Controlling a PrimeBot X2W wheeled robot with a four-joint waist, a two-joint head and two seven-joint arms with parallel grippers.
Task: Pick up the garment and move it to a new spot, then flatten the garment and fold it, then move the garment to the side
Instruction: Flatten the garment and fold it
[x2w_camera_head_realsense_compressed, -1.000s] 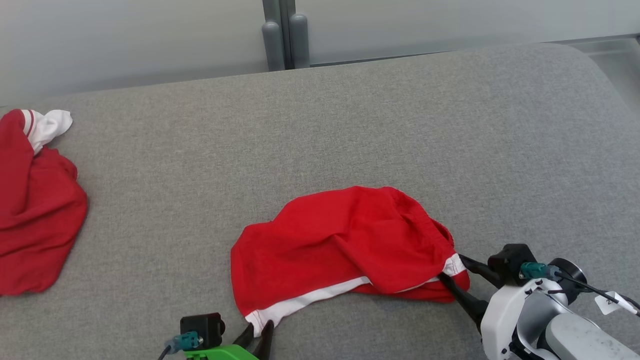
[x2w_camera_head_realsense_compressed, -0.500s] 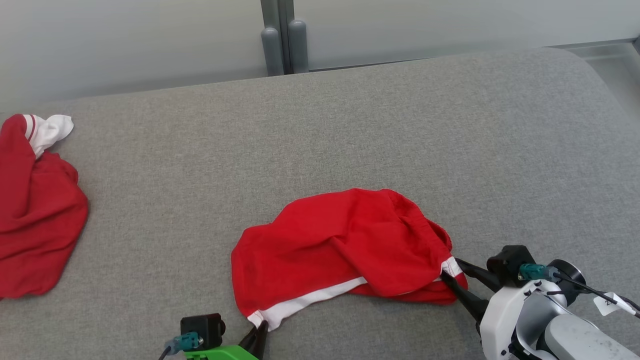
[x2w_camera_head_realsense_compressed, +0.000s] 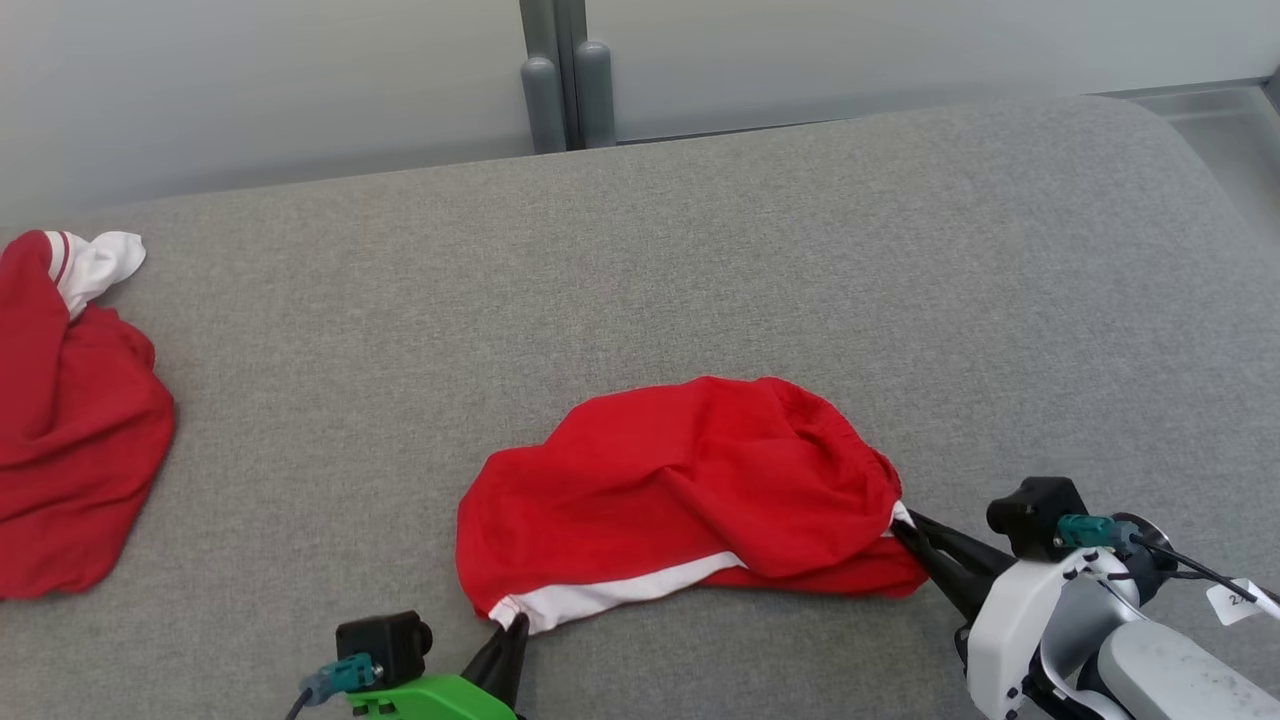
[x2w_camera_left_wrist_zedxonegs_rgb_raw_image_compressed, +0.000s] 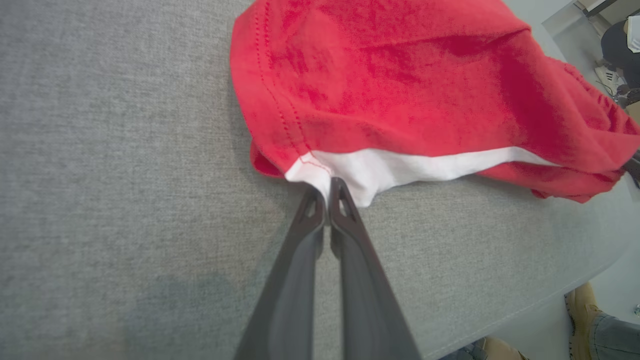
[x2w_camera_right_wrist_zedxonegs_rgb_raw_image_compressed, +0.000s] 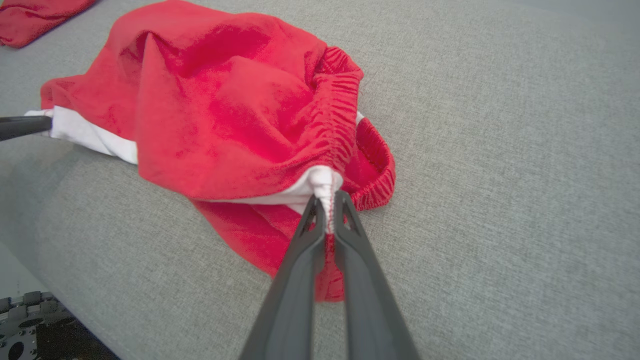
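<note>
Red shorts with a white side stripe (x2w_camera_head_realsense_compressed: 680, 490) lie crumpled near the front of the grey cushion (x2w_camera_head_realsense_compressed: 700, 250). My left gripper (x2w_camera_head_realsense_compressed: 512, 628) is shut on the white hem corner at the garment's lower left; the left wrist view shows its tips (x2w_camera_left_wrist_zedxonegs_rgb_raw_image_compressed: 327, 192) pinching the white cloth of the shorts (x2w_camera_left_wrist_zedxonegs_rgb_raw_image_compressed: 410, 90). On the garment's right end my right gripper (x2w_camera_head_realsense_compressed: 900, 530) is shut on the white stripe beside the elastic waistband. The right wrist view has its tips (x2w_camera_right_wrist_zedxonegs_rgb_raw_image_compressed: 326, 202) clamped on that fold of the shorts (x2w_camera_right_wrist_zedxonegs_rgb_raw_image_compressed: 225, 110), lifted slightly.
A second red and white garment (x2w_camera_head_realsense_compressed: 70, 420) lies bunched at the cushion's left edge. The cushion's front edge (x2w_camera_left_wrist_zedxonegs_rgb_raw_image_compressed: 550, 295) runs close behind my grippers, with shoes of a person (x2w_camera_left_wrist_zedxonegs_rgb_raw_image_compressed: 585, 310) on the floor beyond. A grey post (x2w_camera_head_realsense_compressed: 565, 75) stands behind the cushion.
My left gripper closed on the white hem corner. My right gripper closed on the stripe by the waistband. The garment bunched slightly.
</note>
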